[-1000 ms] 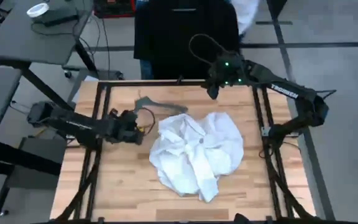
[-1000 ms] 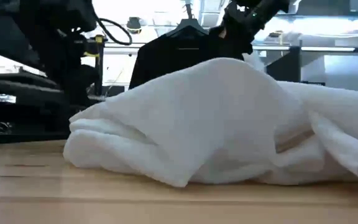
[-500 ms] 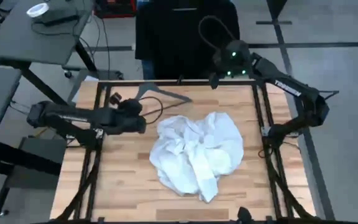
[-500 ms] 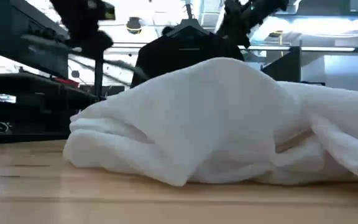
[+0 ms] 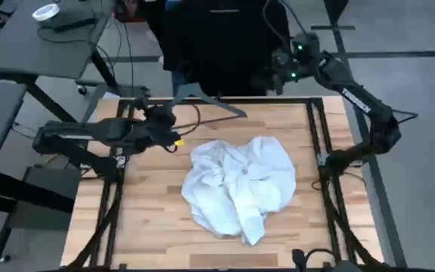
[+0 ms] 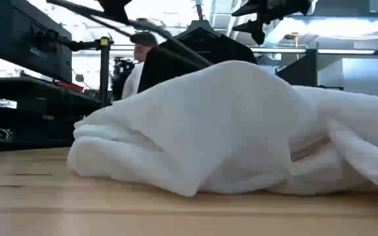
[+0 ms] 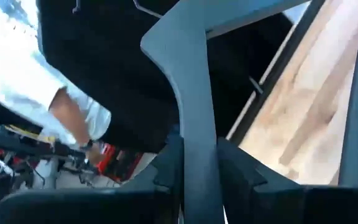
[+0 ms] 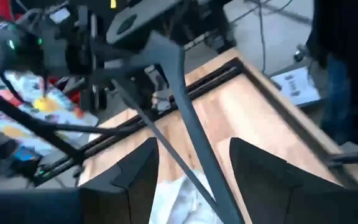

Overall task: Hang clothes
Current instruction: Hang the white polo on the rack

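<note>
Wooden counter [image 5: 149, 219] with a black frame fills the middle of the room, and a black top [image 5: 217, 45] already hangs on the rack just past its far edge. A person in a white sleeve [image 7: 36, 99] stands back there too.

On the counter lies a big crumpled white top [image 5: 240, 189]. It sits below and to the side of both arms, and nothing touches it.

The left end effector [image 5: 165, 119] is up near the far left of the counter. Its fingers [image 7: 166, 168] are pinched onto one thin arm of a dark hanger [image 5: 202, 98], which sticks out toward the rack.

The right end effector [image 5: 282, 68] hangs high by the rack, with its fingers [image 8: 129, 174] spread apart and nothing in them. The hanger is out in front of it.

I think the step now is getting the hanger ready for the white top. Next, the free right one likely needs to stay up high and close on the other end of the hanger, so both hold it.
</note>
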{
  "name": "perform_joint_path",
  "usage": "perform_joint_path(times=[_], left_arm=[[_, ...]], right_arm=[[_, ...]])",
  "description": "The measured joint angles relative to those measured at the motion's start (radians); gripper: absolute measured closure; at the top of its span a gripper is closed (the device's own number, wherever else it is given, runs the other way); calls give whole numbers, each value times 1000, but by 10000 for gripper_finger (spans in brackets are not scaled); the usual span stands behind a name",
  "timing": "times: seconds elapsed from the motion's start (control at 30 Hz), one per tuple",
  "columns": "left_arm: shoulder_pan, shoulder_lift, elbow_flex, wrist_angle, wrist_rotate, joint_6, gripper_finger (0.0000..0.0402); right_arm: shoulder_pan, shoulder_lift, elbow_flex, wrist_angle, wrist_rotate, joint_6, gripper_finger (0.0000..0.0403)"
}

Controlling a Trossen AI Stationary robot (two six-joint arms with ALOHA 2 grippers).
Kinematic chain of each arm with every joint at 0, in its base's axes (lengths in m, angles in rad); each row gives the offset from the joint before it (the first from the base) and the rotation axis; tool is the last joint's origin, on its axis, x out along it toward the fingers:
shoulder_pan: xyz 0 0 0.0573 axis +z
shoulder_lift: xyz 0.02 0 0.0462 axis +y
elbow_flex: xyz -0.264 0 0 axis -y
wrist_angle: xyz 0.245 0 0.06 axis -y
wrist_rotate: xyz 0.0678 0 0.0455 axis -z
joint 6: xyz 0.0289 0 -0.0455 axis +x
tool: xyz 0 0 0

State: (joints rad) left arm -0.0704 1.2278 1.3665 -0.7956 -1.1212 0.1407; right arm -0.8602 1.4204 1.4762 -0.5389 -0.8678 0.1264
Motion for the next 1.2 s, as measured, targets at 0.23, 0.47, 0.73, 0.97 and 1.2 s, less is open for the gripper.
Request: perform_joint_path(times=[0.23,0.47,0.73,0.97,1.2], left_arm=[[0,0,44,146,13,166,350],[0,0,46,282,17,253,350],[0,0,46,417,18,374,350],[0,0,46,472,19,416,350],[0,0,46,473,21,413,350]], right_arm=[[35,2,-73,77,-56,-19,218],[82,1,-98,157,-104,-22,218],[128,1,-107,308,-163,61,222],[126,1,-107,435,-191,162,250],[126,1,-107,447,-190,165,308]])
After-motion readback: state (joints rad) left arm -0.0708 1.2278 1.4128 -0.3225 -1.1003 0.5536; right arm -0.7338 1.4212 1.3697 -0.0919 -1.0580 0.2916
